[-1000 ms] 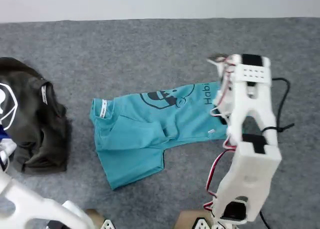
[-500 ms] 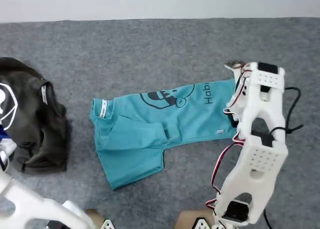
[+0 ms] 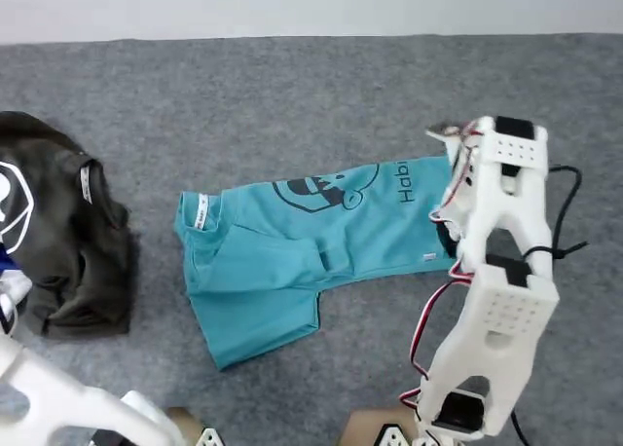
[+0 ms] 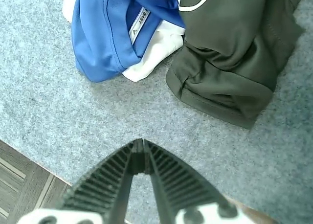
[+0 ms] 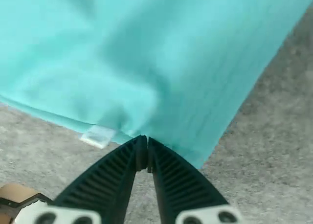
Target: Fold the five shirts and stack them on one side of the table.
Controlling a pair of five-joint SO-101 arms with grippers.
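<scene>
– From above?
– Teal shirt (image 3: 292,256) lying mid-table on the grey mat (image 3: 292,95), partly folded. Olive shirt (image 3: 68,241) bunched at the left side, well apart from the teal one.
– Left wrist?
– Left gripper (image 4: 143,158) clenched on nothing, hanging above bare mat. Just beyond it, the olive shirt beside a blue shirt (image 4: 105,33) and a white shirt (image 4: 151,53), heaped together.
– Right wrist?
– Right gripper (image 5: 142,153) pinched tight on the teal shirt's hem, beside a small white label (image 5: 98,136).
</scene>
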